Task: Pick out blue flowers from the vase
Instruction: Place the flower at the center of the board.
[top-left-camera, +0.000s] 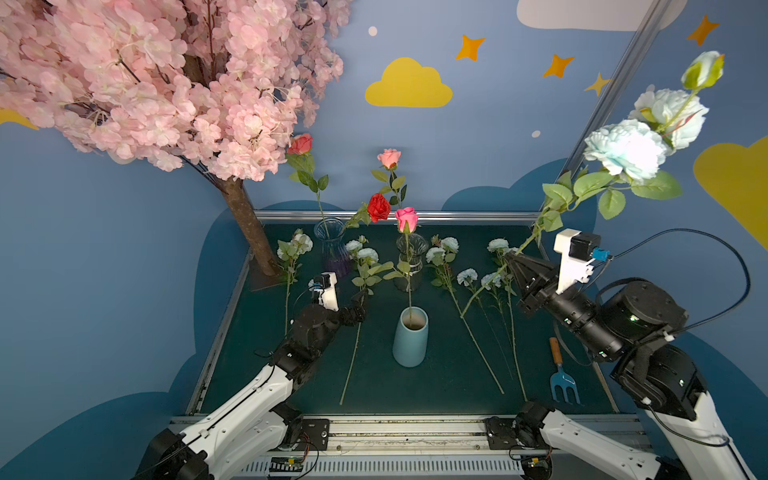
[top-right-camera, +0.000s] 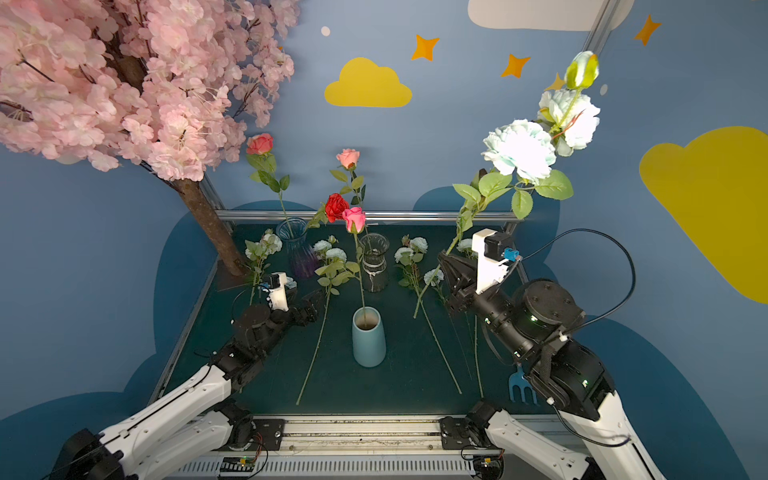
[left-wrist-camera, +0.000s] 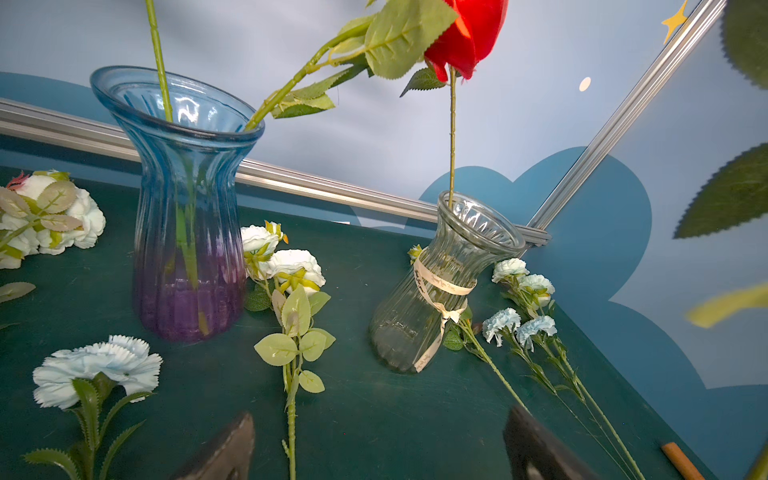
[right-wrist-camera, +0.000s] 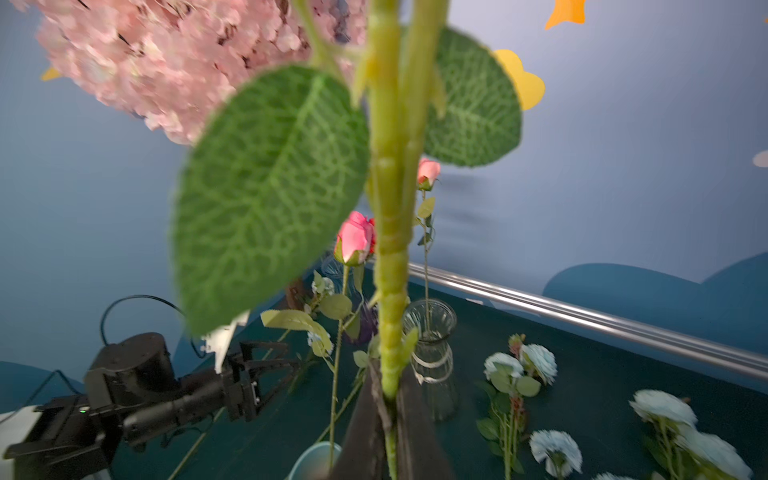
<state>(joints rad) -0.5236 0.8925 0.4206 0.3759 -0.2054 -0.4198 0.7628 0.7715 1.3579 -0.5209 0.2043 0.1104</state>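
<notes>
The light blue ceramic vase stands mid-table with one pink rose in it. My right gripper is shut on the stem of a blue flower spray. Its pale blooms are raised high at the right, and its stem end hangs clear, to the right of the vase. Several blue flowers lie on the table. My left gripper stays open and empty, low, left of the vase.
A blue-purple glass vase with red roses and a clear glass vase with a coral rose stand at the back. The pink blossom tree fills the back left. A blue garden fork lies front right.
</notes>
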